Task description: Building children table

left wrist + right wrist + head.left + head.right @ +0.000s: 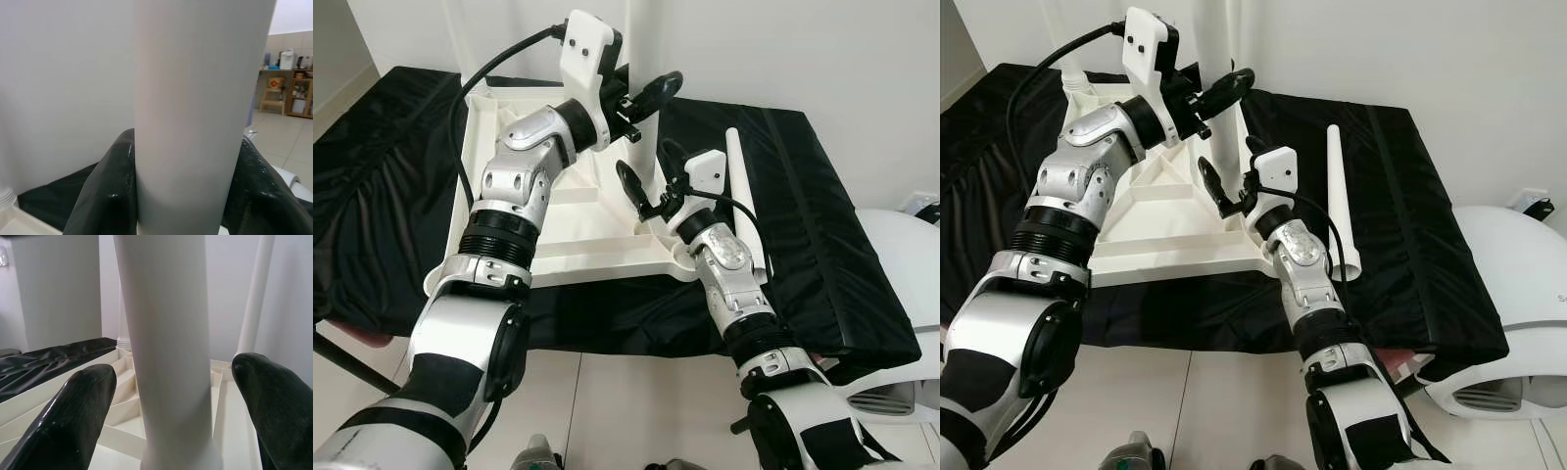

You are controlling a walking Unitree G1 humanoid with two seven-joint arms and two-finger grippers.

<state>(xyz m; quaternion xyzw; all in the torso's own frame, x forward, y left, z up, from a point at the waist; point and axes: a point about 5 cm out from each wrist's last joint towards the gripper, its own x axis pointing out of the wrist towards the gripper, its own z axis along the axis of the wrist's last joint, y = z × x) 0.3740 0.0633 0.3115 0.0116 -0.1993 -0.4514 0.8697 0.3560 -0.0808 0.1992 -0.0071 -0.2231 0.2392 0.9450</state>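
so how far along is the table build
Done: the upturned tabletop lies on the black cloth, with a far corner leg already upright. In hand: the left gripper is clamped on the near leg, while the right gripper has its jaws open around the base. Left: the loose leg on the cloth still needs fitting.

Matt white plastic leg, black cloth

Left arm raised toward 1 o'clock, left gripper clamped, both fingers pressing. Right arm reaching toward 11 o'clock, right gripper fingers spread apart.
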